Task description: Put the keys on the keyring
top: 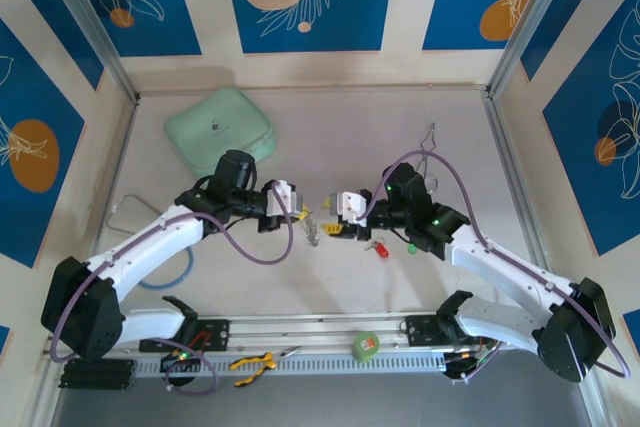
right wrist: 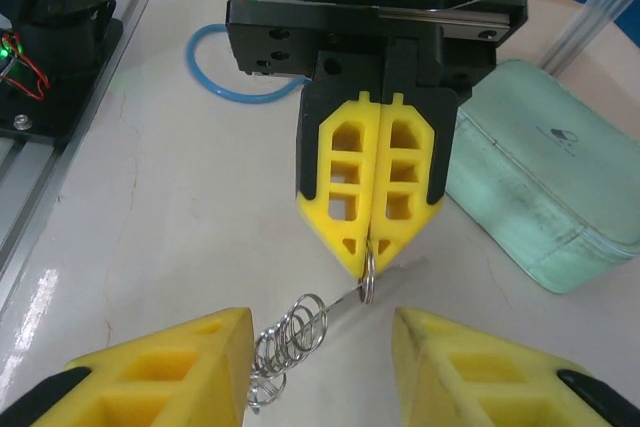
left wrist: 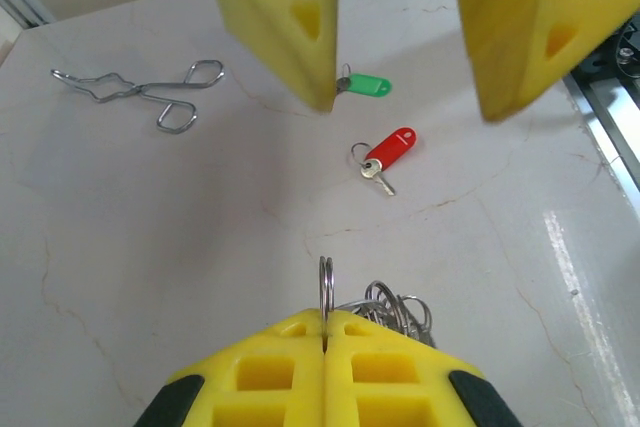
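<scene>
The left gripper (left wrist: pixel 323 325) is pinching the keyring (left wrist: pixel 325 282), a metal split ring, edge-on between fully closed yellow fingers. A cluster of further rings (right wrist: pixel 290 342) is hanging from it above the table (left wrist: pixel 150 247). The right gripper (right wrist: pixel 322 325) is facing it with jaws standing apart and empty, both fingers still short of the cluster. The red-headed key (left wrist: pixel 390 150) and the green-headed key (left wrist: pixel 366 85) are lying flat on the table, near each other and apart from both grippers.
</scene>
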You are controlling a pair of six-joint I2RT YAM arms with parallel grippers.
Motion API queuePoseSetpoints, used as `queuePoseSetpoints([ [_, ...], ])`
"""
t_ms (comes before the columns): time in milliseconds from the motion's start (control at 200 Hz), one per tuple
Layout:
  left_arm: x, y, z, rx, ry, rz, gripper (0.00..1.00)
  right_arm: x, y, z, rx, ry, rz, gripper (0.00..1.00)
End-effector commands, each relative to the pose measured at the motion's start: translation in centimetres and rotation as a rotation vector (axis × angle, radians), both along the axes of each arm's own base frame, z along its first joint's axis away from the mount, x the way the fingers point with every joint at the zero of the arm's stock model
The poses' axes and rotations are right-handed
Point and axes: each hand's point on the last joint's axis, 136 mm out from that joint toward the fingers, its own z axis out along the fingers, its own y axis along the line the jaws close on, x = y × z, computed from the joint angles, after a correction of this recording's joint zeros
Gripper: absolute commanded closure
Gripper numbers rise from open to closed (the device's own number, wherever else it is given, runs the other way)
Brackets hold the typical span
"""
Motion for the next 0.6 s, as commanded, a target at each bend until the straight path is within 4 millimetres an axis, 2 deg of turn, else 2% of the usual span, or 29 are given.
queuePoseSetpoints([
  [0, -1.3, -0.6, 0.9, -0.046, -0.016, -0.060, 1.00, 0.7, 1.1, 0.9, 0.015, -0.049, 0.007, 0.59],
  [160, -1.5, -0.7, 0.5, -0.044, -0.002, -0.068, 1.00, 1.6, 1.7, 0.2, -0.008, -0.035, -0.012, 0.63],
  [595, -1.6, -0.8, 0.2, -0.040, 0.013, -0.072, 1.00, 1.9, 2.9, -1.1, -0.024, -0.009, 0.008, 0.72],
])
